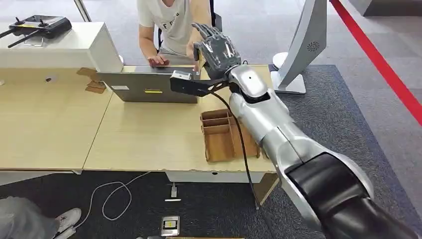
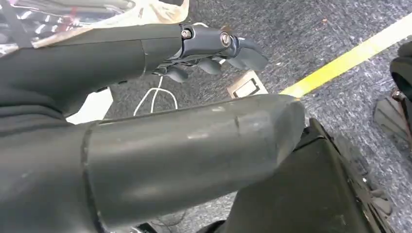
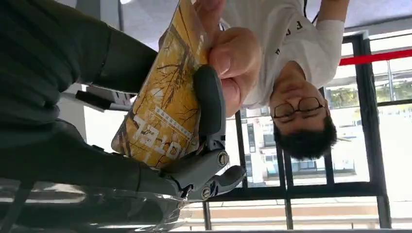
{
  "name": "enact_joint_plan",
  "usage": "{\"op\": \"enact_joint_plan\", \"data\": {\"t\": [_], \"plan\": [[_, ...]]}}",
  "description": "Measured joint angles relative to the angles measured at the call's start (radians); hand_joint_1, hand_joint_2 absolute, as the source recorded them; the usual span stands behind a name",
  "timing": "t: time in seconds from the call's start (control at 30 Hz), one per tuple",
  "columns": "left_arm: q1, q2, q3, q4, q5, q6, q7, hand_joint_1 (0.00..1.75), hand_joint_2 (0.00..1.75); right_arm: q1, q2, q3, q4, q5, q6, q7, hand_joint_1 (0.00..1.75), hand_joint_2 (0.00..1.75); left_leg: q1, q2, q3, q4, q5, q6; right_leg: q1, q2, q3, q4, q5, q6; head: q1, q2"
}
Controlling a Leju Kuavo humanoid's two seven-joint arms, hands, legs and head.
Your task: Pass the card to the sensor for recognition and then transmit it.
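Closest to us in the right wrist view, our right hand (image 3: 194, 145) grips the card (image 3: 163, 111), a dark finger laid across its face. A person's hand (image 3: 233, 63) pinches the far end of the same card, so we judge this is the handover: the card sits held from both sides, raised toward the person across the table (image 1: 144, 134). In the head view our right hand (image 1: 215, 50) is lifted, fingers upward, above the grey laptop. The card is yellow-orange with a pattern of bare branches and pale lettering we cannot read, flat and stiff. Our left hand (image 2: 214, 53) hangs over the carpet with fingers loosely curled and nothing in them. A brown compartment tray (image 1: 224, 134) lies on the table near our right arm.
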Motion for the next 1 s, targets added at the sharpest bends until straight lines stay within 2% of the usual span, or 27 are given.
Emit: {"op": "enact_joint_plan", "data": {"t": [0.17, 0.2, 0.27, 0.3, 0.37, 0.47, 0.63, 0.9, 1.0], "plan": [[-0.003, -0.001, -0.014, 0.000, -0.009, 0.000, 0.006, 0.00, 0.00, -0.004, -0.017, 0.000, 0.004, 0.012, -0.010, 0.007, 1.75, 1.75, 0.000, 0.000, 0.000, 0.000, 0.000, 0.000, 0.000, 0.000, 0.000, 0.000, 0.000, 0.000, 0.000, 0.000], [-0.004, -0.002, -0.017, 0.000, -0.012, 0.000, 0.007, 0.00, 0.00, -0.004, -0.023, 0.000, 0.004, 0.014, -0.011, 0.007, 0.00, 1.75, 0.000, 0.000, 0.000, 0.000, 0.000, 0.000, 0.000, 0.000, 0.000, 0.000, 0.000, 0.000, 0.000, 0.000], [-0.006, -0.003, -0.019, 0.000, -0.015, 0.000, 0.010, 0.00, 0.00, -0.004, -0.031, 0.000, 0.005, 0.022, -0.013, 0.007, 0.00, 1.75, 0.000, 0.000, -0.001, 0.001, 0.000, 0.000, 0.000, 0.000, -0.001, 0.000, 0.000, 0.000, 0.000, 0.000], [-0.006, -0.005, -0.020, 0.000, -0.015, 0.000, 0.011, 0.00, 0.00, -0.004, -0.033, 0.000, 0.007, 0.031, -0.019, 0.007, 0.00, 0.00, 0.000, 0.000, -0.001, 0.001, 0.000, 0.000, 0.000, 0.000, -0.001, 0.000, 0.000, 0.000, 0.000, 0.000], [-0.008, -0.007, -0.021, 0.000, -0.018, 0.000, 0.012, 0.00, 0.00, -0.004, -0.037, 0.000, 0.009, 0.044, -0.033, 0.011, 0.00, 0.00, 0.000, 0.000, -0.001, 0.000, -0.001, 0.000, 0.000, 0.000, -0.001, 0.000, 0.000, 0.000, 0.000, 0.000], [-0.008, -0.010, -0.026, 0.000, -0.018, 0.000, 0.016, 0.00, 0.00, -0.004, -0.041, 0.000, 0.011, 0.059, -0.008, 0.004, 0.00, 0.00, 0.000, 0.000, -0.001, 0.000, -0.001, 0.000, 0.000, 0.000, -0.001, 0.000, 0.000, 0.000, 0.000, 0.000], [-0.007, -0.013, -0.038, 0.000, -0.018, 0.000, 0.021, 0.00, 0.00, -0.005, -0.043, 0.000, 0.012, 0.076, -0.013, 0.002, 0.00, 0.00, 0.000, 0.000, -0.001, 0.000, 0.000, 0.000, 0.000, 0.000, -0.001, 0.000, 0.000, 0.000, 0.000, 0.000], [-0.007, -0.016, -0.045, 0.000, -0.018, -0.006, 0.019, 0.00, 0.00, -0.006, -0.049, -0.003, 0.012, 0.102, -0.091, -0.010, 0.00, 0.00, 0.000, 0.000, 0.000, 0.001, 0.000, 0.000, 0.000, 0.000, -0.001, 0.000, 0.001, 0.000, 0.000, 0.000], [-0.007, -0.016, -0.045, 0.000, -0.018, -0.006, 0.014, 0.00, 0.00, -0.016, -0.066, -0.005, 0.013, 0.119, -0.068, -0.032, 0.00, 0.00, 0.000, 0.000, -0.001, 0.001, 0.000, 0.000, 0.000, 0.000, -0.001, 0.000, 0.001, 0.000, 0.001, 0.000]]}}
